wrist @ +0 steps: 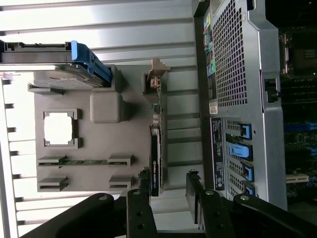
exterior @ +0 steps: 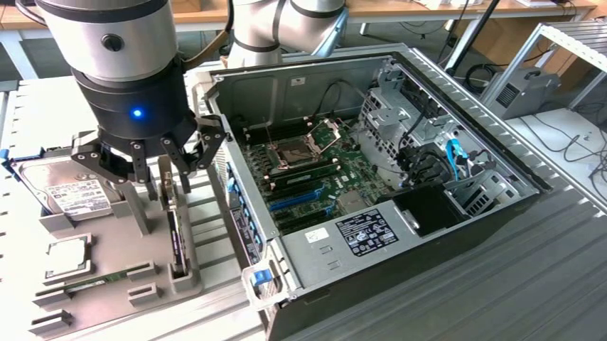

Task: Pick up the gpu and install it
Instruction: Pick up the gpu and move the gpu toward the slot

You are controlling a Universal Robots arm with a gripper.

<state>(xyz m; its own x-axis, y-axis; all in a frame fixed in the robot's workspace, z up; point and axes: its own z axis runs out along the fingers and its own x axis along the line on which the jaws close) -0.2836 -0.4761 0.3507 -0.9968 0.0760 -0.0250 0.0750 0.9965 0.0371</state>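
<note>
I see the gripper [exterior: 169,181] [wrist: 168,191] hanging over the grey holder [exterior: 104,291] [wrist: 99,141], at the holder's edge that faces the open computer case [exterior: 531,181] [wrist: 242,49]. Its fingers [wrist: 144,181] are partly open and they pinch nothing. The gpu [exterior: 176,241] [wrist: 155,148] stands on its long edge in a slot of the holder, along that same edge, so it is not picked up and not installed. In the wrist view its pale metal bracket [wrist: 157,74] is at the end of the card far from the fingers, and the dark end of the card lies between the two fingertips. One finger is just beside the card's face, and I cannot tell if it touches. The other finger stands clearly apart, on the case side of the holder. The other parts sit also on the holder. The hard drive [exterior: 71,192] with a white label is at the holder's far end from the gpu slot, the square processor [exterior: 65,257] [wrist: 59,128] rests in a frame near the holder's middle, and the narrow green memory stick [exterior: 95,278] [wrist: 81,162] lies in a groove just beside the processor. The case lies next to the holder with its side panel off, and I see the motherboard [exterior: 313,177] with blue slots inside.
</note>
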